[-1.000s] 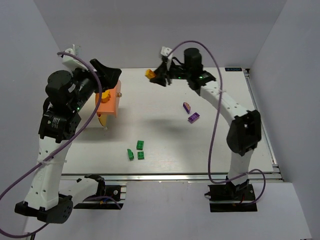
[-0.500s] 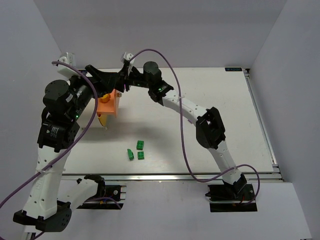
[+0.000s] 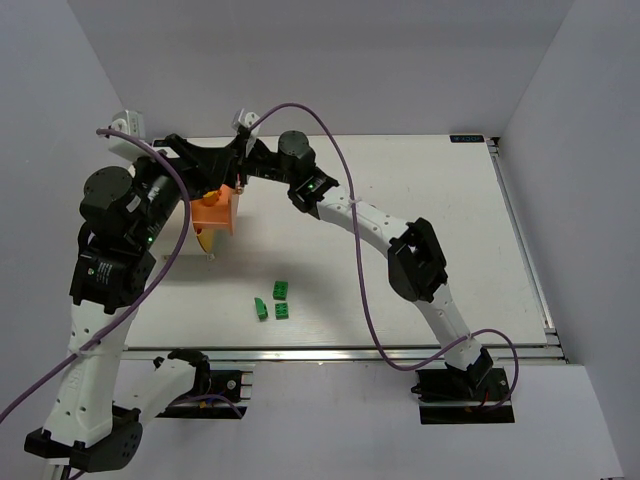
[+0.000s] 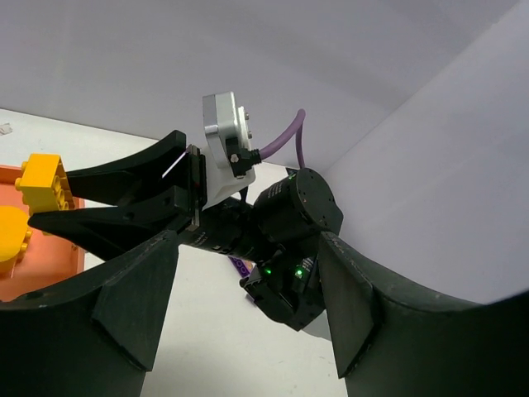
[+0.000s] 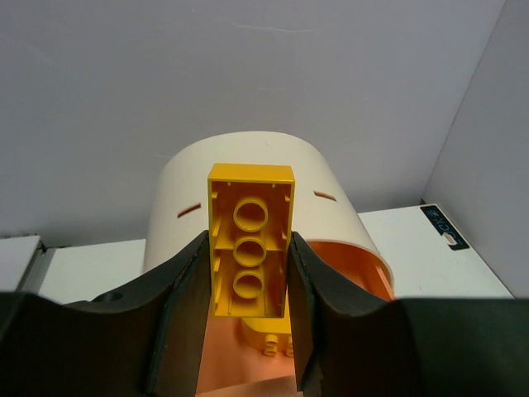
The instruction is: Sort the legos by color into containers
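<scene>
My right gripper [image 5: 248, 241] is shut on an orange-yellow lego [image 5: 250, 248], hollow underside facing the camera. It hangs at the open mouth of the container [image 5: 264, 153], a cream drum with an orange inside. Another orange-yellow lego [image 5: 269, 335] lies inside. In the top view the right gripper [image 3: 238, 173] reaches left over the container [image 3: 213, 213]. My left gripper [image 3: 222, 157] stands open just behind the container, with nothing between its fingers. Three green legos [image 3: 281, 290] lie near the front. A purple lego [image 4: 240, 265] peeks out under the right arm.
The right arm stretches diagonally across the middle of the table [image 3: 450, 200] and covers the spot under it. Grey walls close in the back and both sides. The two grippers are close together above the container.
The right arm has swung left from the back middle, carrying the orange-yellow lego to the container's mouth. The left arm has shifted slightly. The right arm now hides the purple legos in the top view.
</scene>
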